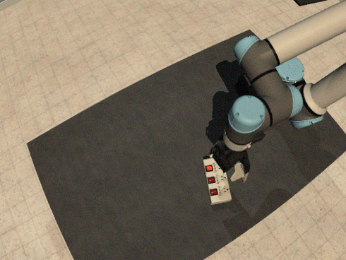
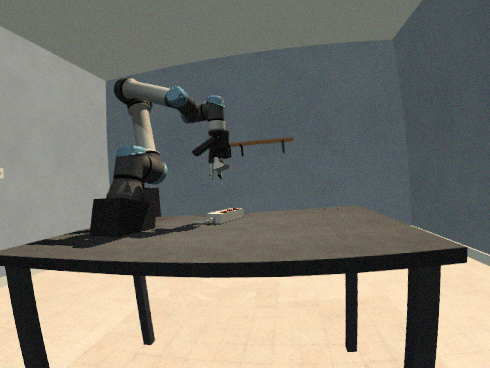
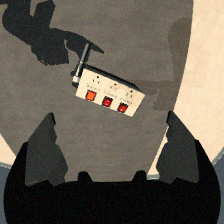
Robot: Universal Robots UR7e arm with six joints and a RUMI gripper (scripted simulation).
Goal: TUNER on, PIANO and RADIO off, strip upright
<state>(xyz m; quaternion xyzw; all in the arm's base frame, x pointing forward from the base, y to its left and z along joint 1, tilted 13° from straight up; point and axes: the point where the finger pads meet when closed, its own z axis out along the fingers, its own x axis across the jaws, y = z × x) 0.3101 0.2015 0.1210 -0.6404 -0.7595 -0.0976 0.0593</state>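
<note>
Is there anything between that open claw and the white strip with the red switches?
Nothing visible. The open gripper hangs in the air above the white power strip on the dark table, with only air between them.

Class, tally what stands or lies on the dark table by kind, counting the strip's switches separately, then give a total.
White rectangular power strip: 1
Red rocker switches on it: 3
Grey and blue robot arm on its black pedestal: 1
Open two-jaw gripper, holding nothing: 1
Total: 6
</note>
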